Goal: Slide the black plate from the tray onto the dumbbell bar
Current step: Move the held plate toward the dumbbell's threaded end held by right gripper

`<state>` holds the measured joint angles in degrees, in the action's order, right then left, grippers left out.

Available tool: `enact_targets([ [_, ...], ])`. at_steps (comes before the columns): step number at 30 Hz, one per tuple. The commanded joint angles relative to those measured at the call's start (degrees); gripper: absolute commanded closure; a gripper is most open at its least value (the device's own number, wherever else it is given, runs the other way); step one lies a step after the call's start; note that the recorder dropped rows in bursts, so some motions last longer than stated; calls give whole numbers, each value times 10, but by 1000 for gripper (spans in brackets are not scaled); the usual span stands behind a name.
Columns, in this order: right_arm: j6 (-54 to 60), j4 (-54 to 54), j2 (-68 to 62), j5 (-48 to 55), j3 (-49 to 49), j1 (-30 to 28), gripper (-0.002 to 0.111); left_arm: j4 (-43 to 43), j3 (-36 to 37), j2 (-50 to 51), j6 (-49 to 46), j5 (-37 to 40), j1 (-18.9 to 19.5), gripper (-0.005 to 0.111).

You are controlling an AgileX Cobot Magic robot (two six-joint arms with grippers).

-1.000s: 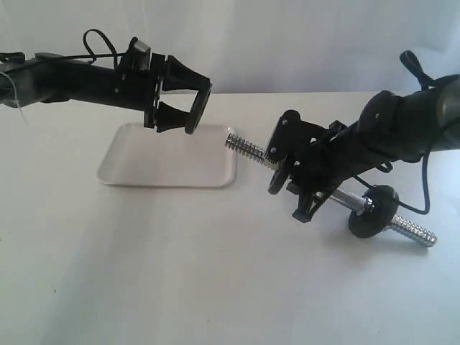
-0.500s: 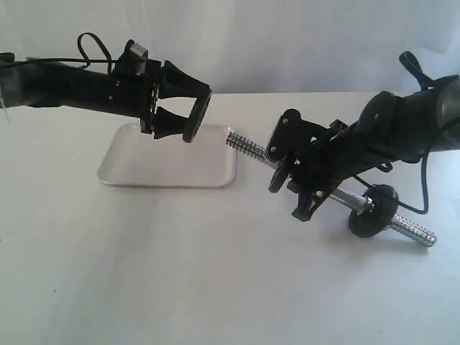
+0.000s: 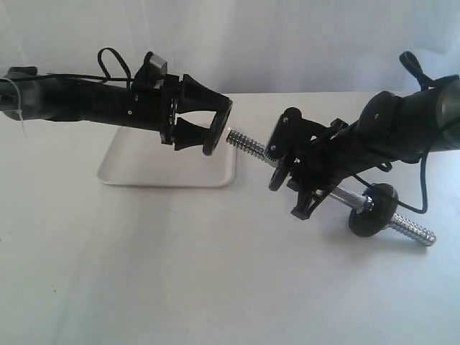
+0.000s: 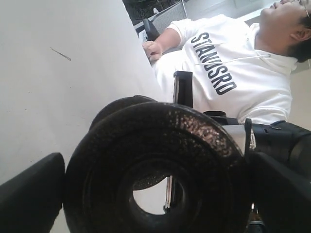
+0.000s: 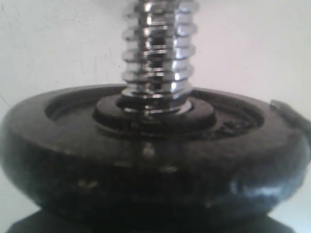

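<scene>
Your left jaws pinch the black plate (image 3: 218, 128) by its rim, so its hole faces the threaded tip of the dumbbell bar (image 3: 248, 146), just beside it, past the tray (image 3: 144, 171). Your right jaws seem clamped mid-bar, steadying that tip off the bench (image 3: 180, 273).

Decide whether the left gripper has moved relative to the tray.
Yes. The left gripper, holding the black plate, moved rightwards across the tray toward the dumbbell bar's threaded end.
</scene>
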<state>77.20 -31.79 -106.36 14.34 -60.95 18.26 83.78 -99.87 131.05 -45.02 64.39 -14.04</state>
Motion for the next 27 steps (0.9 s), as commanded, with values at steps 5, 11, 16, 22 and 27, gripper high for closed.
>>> enact_targets([
  [5,3,-16,26,-72,-19,-1,108,29,-1,-16,-5,56,-5,107],
  [11,3,-16,26,-72,-19,-1,108,21,-1,-14,-13,28,-16,107],
  [16,3,-16,26,-72,-19,-1,108,35,-1,-14,-23,9,-21,107],
  [22,3,-16,26,-72,-19,-1,108,29,-1,-14,-32,-4,-19,107],
  [27,3,-16,26,-72,-19,-1,108,17,-1,-14,-25,32,-7,107],
])
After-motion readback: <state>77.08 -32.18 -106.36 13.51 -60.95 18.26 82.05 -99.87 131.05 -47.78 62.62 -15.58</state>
